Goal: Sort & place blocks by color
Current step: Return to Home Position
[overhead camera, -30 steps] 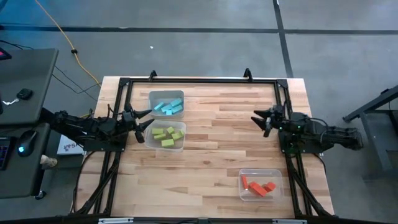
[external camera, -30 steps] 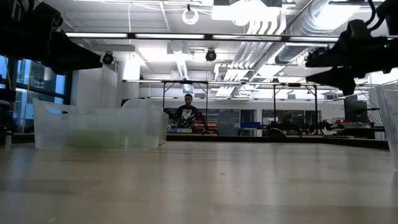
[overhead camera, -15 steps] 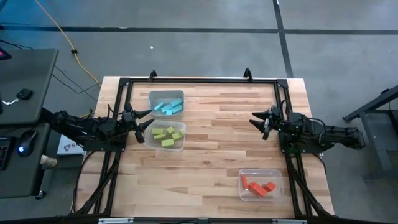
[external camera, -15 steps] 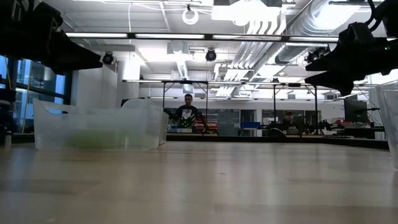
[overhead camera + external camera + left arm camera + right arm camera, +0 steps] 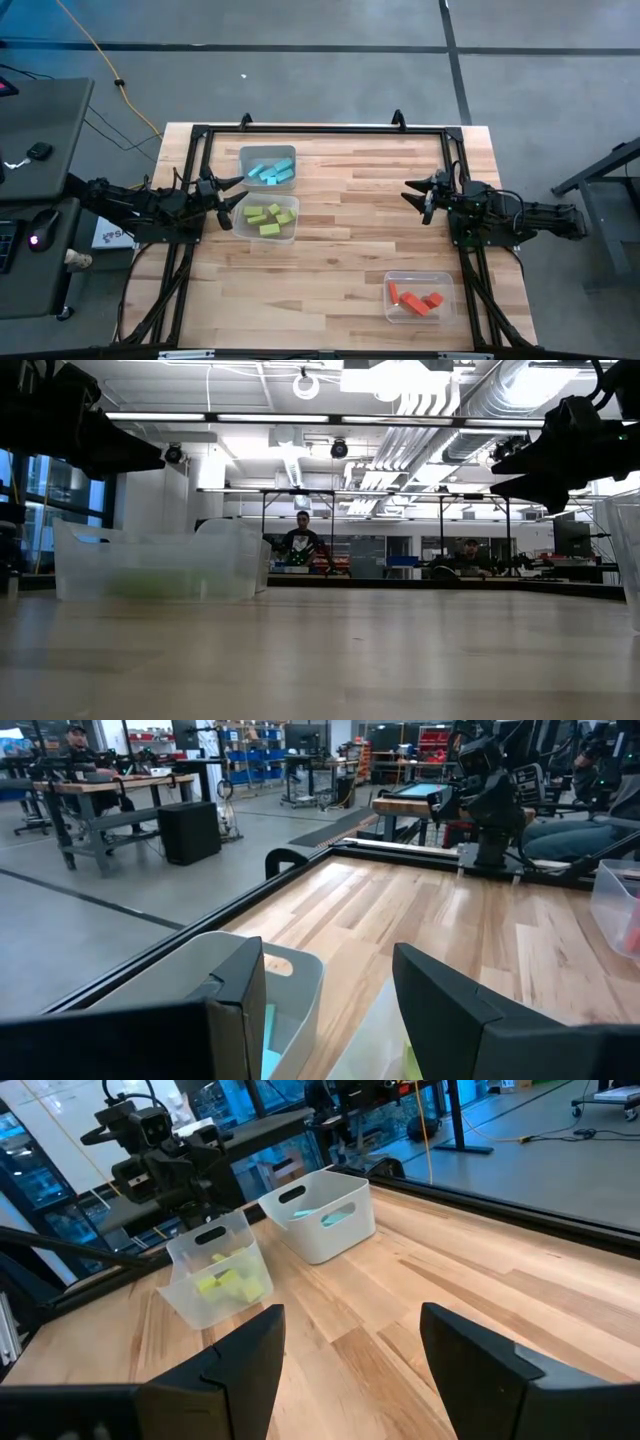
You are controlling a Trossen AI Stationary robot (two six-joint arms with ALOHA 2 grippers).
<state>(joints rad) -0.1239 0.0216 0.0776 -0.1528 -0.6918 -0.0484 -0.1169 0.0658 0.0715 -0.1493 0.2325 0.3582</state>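
Note:
The blocks lie sorted in three clear bins. Cyan-blue blocks (image 5: 268, 172) rest on the floor of the far left bin (image 5: 320, 1210). Lime green blocks (image 5: 270, 219) lie in the bin (image 5: 215, 1275) just nearer. Red-orange blocks (image 5: 415, 299) lie in the bin at the near right. My left gripper (image 5: 232, 192) hovers open at the left side of the cyan and green bins, pointing level toward the table's right. My right gripper (image 5: 410, 192) hovers open over the table's right part, pointing toward the left. Neither gripper has anything between its fingers.
A black frame (image 5: 320, 128) runs around the tabletop's edges. Bare wood (image 5: 350, 230) lies between the two grippers. Beyond the table, a person (image 5: 302, 545) sits at a bench in the room behind. A desk with a mouse (image 5: 40, 150) stands off the table's left.
My right gripper has rolled a little about the line it points along and stayed open in the same place. The blocks, the bins and my left gripper have kept still.

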